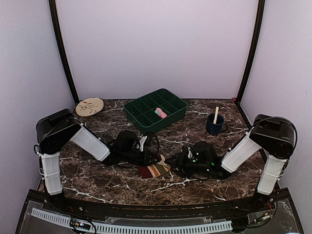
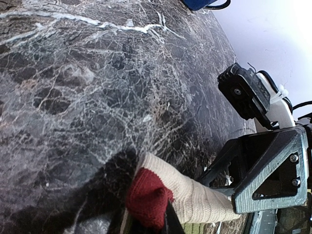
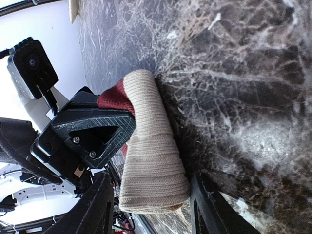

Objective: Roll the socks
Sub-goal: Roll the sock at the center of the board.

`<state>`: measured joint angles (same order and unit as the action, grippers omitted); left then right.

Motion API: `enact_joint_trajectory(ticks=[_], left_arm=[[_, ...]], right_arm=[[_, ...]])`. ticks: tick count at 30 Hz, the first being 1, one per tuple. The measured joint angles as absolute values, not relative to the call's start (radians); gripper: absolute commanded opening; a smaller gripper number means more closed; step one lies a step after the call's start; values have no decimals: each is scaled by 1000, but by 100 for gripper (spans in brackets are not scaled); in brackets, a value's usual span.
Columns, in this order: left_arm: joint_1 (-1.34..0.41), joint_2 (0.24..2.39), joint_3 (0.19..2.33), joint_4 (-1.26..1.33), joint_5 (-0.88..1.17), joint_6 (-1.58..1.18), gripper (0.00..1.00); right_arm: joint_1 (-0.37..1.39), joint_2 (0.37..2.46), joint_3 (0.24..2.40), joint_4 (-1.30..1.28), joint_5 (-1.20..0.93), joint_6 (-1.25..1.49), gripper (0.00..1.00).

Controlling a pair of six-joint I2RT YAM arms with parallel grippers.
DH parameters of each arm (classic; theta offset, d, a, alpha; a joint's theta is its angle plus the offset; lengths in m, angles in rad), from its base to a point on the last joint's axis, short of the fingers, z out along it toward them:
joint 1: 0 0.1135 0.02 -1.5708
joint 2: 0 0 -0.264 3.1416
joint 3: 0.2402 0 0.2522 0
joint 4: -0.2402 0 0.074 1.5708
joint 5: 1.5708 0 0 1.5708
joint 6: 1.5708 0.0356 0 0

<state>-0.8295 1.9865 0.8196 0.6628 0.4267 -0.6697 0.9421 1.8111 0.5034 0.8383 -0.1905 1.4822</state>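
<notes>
1. Marble, dark brown with white veins, makes up the table (image 1: 97, 178). At its far-left corner a round beige disc (image 1: 89, 106) is seen lying flat.
2. The left arm is stretched low across the table toward the middle. The left gripper (image 1: 156, 159) is clenched on the maroon heel of the striped sock (image 1: 155, 170). In the right wrist view, that maroon fold is seen pinched between its black fingers (image 3: 92, 129).
3. The striped sock is laid on the marble near the front centre, between the two grippers. From above its maroon, olive and orange bands are shown. Its beige part is bunched into a thick fold, which is turned toward the right gripper.
4. Behind it, at the far centre, a green tray (image 1: 141, 119) divided into compartments is set at a slant. The pink sock (image 1: 160, 113) is held in one of those compartments, well apart from the striped one.
5. The right gripper (image 1: 171, 163) is brought in low from the right, with its jaws spread. The beige fold is flanked by its own fingers (image 3: 100, 204), one on each side. No clamping is seen, and it cannot be told whether the pads touch the fabric.
6. At the far right a blue mug (image 1: 213, 127) is stood on the marble, with a wooden stick (image 1: 216, 115) leaning inside it.
</notes>
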Motion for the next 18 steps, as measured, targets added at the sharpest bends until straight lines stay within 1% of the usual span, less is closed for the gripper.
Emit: enact_joint_trajectory(ticks=[4, 18], left_arm=[[-830, 1987, 796, 705, 423, -683, 4], [-830, 1997, 760, 797, 414, -736, 4]], right_arm=[[942, 1831, 506, 858, -204, 1491, 40], [944, 1864, 547, 839, -240, 1475, 36]])
